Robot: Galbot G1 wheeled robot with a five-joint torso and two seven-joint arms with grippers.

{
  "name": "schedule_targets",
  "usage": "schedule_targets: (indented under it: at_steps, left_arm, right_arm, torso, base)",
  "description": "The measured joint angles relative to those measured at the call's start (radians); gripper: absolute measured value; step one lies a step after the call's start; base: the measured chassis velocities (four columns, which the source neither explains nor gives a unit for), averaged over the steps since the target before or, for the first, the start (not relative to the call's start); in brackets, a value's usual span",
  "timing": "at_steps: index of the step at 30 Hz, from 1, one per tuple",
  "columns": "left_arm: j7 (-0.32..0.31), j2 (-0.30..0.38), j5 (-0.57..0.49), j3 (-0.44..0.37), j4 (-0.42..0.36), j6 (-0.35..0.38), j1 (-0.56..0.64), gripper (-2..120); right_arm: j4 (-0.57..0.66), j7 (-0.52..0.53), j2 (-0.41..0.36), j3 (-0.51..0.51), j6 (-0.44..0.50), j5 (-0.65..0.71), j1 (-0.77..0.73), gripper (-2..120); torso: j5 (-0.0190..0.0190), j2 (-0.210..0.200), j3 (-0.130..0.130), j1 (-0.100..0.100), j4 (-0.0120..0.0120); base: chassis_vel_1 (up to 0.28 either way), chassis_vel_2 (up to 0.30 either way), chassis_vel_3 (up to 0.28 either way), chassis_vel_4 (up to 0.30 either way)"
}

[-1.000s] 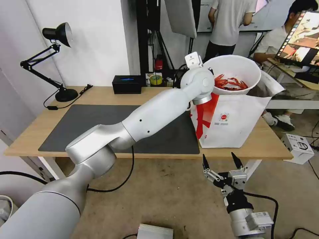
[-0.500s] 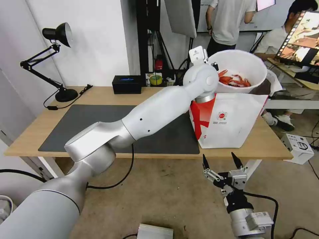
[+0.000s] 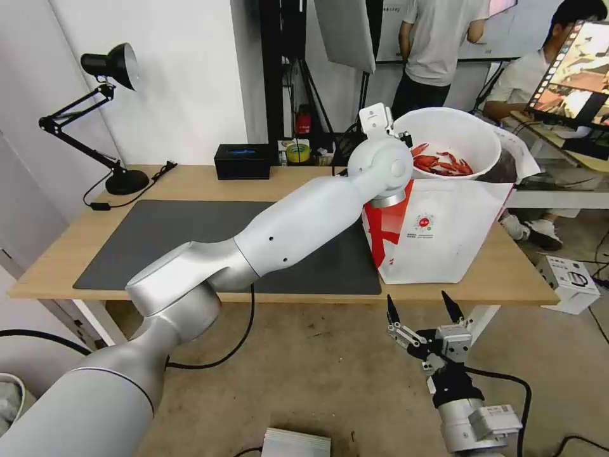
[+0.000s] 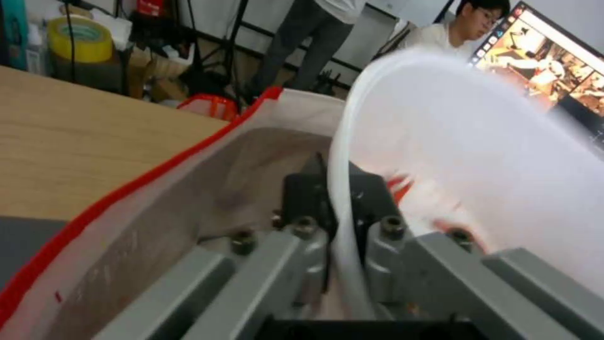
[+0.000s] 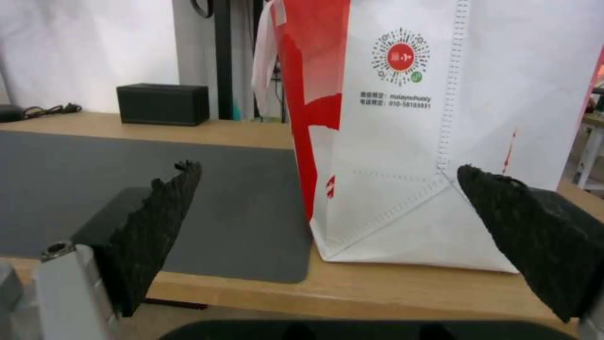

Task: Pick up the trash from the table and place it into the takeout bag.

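From where I stand, the dark grey mat (image 3: pixel 190 235) at nine o'clock on the worktop (image 3: pixel 190 181) is bare, with only the desk lamp (image 3: pixel 108 63) and black tissue box (image 3: pixel 244 160) behind it. Toward the middle, the left arm reaches across to about one o'clock, its tool (image 4: pixel 343 198) clenched on the rim of the white bowl (image 3: pixel 453 136), which hangs tipped over the mouth of the takeout bag (image 3: pixel 444 235). The red shells (image 3: pixel 441 162) sit piled against the low side. My worry is that tilt: if it steepens before the bowl is inside, shells could slide over the rim. The bowl also looks nearly as wide as the opening, so its edge may catch the bag and fold it or tip it. Farthest right, at five o'clock below the worktop edge, the right tool (image 3: pixel 424 309) waits with its fingers spread, too far off to steady the bag.
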Motion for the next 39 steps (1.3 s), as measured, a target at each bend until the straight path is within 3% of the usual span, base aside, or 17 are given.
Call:
schedule_targets:
  at_steps: [10, 17, 19, 26, 30, 39]
  left_arm:
    - [0.005, 0.0, 0.002, 0.002, -0.001, 0.001, 0.003, 40]
    - [0.008, 0.0, 0.009, 0.001, -0.001, 0.002, 0.01, 71]
    - [0.008, 0.0, 0.012, 0.0, 0.0, 0.002, 0.012, 74]
    - [0.01, 0.001, 0.102, 0.006, 0.021, 0.042, 0.034, 99]
    - [0.028, 0.002, 0.177, 0.013, 0.036, 0.059, 0.044, 100]
    - [0.052, 0.002, 0.23, 0.018, 0.04, 0.061, 0.039, 100]
  right_arm:
    - [0.0, 0.0, 0.0, 0.0, 0.0, 0.0, 0.0, 100]
    - [0.0, 0.0, 0.0, 0.0, 0.0, 0.0, 0.0, 100]
    - [0.0, 0.0, 0.0, 0.0, 0.0, 0.0, 0.0, 100]
    - [0.0, 0.0, 0.0, 0.0, 0.0, 0.0, 0.0, 100]
    - [0.0, 0.0, 0.0, 0.0, 0.0, 0.0, 0.0, 100]
    - [0.0, 0.0, 0.0, 0.0, 0.0, 0.0, 0.0, 100]
  torso:
    - [0.0, 0.0, 0.0, 0.0, 0.0]
    - [0.0, 0.0, 0.0, 0.0, 0.0]
    - [0.0, 0.0, 0.0, 0.0, -0.0001]
    - [0.0, 0.0, 0.0, 0.0, 0.0]
    - [0.0, 0.0, 0.0, 0.0, 0.0]
    - [0.0, 0.0, 0.0, 0.0, 0.0]
  base:
    - [0.0, 0.0, 0.0, 0.0]
    - [0.0, 0.0, 0.0, 0.0]
    - [0.0, 0.0, 0.0, 0.0]
    - [0.0, 0.0, 0.0, 0.0]
    - [0.0, 0.0, 0.0, 0.0]
    - [0.0, 0.0, 0.0, 0.0]
